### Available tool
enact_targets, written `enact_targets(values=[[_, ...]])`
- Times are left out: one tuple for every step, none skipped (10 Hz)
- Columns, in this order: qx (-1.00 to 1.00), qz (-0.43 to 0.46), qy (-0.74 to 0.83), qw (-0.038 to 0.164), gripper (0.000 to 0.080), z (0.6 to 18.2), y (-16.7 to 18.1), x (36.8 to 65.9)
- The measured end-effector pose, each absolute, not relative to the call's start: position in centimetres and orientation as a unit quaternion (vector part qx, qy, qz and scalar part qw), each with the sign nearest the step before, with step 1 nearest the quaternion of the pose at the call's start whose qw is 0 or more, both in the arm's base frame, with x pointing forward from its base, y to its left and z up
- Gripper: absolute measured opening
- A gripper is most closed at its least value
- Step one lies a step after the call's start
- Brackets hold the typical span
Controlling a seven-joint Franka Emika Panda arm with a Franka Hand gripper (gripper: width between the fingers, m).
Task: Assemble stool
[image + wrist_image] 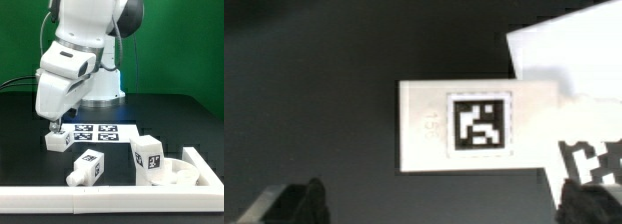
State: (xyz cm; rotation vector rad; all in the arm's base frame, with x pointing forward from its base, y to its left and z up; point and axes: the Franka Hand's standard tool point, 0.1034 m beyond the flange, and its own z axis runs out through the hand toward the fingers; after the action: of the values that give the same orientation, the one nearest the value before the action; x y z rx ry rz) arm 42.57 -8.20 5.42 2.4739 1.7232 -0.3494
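Note:
A white stool leg (pixel 57 140) with a black-and-white tag lies on the dark table at the exterior view's left. My gripper (pixel 55 124) hangs just above it, open and empty. In the wrist view the leg (pixel 473 125) lies tag-up ahead of my gripper (pixel 438 210), not between the dark fingertips (pixel 287 205), which stand wide apart. A second leg (pixel 88 168) lies nearer the front. A third leg (pixel 150 160) stands upright at the left edge of the round seat (pixel 188 172) on the exterior view's right.
The marker board (pixel 97 133) lies flat just right of the first leg and shows in the wrist view (pixel 571 50) beside it. A white rail (pixel 100 200) runs along the table front. The robot base (pixel 100 85) stands behind.

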Motion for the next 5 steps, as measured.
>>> enact_targets(values=[[0.836,-0.112,0.535,0.054,0.0648,5.41,-8.18,42.53],[0.846,-0.111,0.518,0.056,0.0648,5.40,-8.14,42.53],[0.868,-0.108,0.482,0.059,0.0648,5.40,-8.08,42.53],[0.885,-0.105,0.449,0.060,0.0648,5.39,-8.02,42.54],[0.908,-0.102,0.401,0.061,0.0648,5.42,-7.99,42.57]])
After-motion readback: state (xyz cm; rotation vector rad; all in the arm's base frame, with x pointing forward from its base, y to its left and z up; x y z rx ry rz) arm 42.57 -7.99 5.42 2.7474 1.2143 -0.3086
